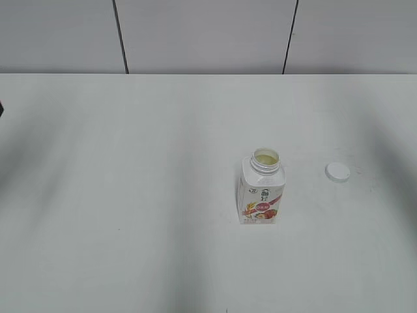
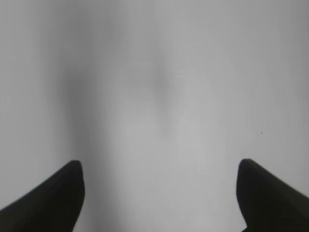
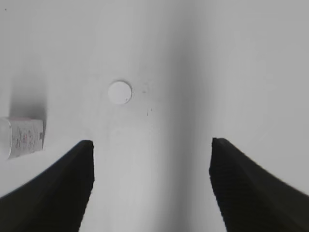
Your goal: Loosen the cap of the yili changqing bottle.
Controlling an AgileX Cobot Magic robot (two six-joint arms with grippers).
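Note:
The yili changqing bottle [image 1: 260,192] stands upright on the white table, right of centre, with its threaded neck open and pale liquid showing inside. The white cap [image 1: 337,171] lies flat on the table to the bottle's right, apart from it. In the right wrist view the cap [image 3: 119,92] lies ahead of my open, empty right gripper [image 3: 150,150], and the bottle's base [image 3: 21,137] shows at the left edge. My left gripper [image 2: 159,169] is open and empty over bare table. Only the tip of my left gripper shows in the exterior view.
The white table [image 1: 130,195] reaches back to a grey panelled wall [image 1: 208,36]. The tip of my left gripper shows at the far left edge.

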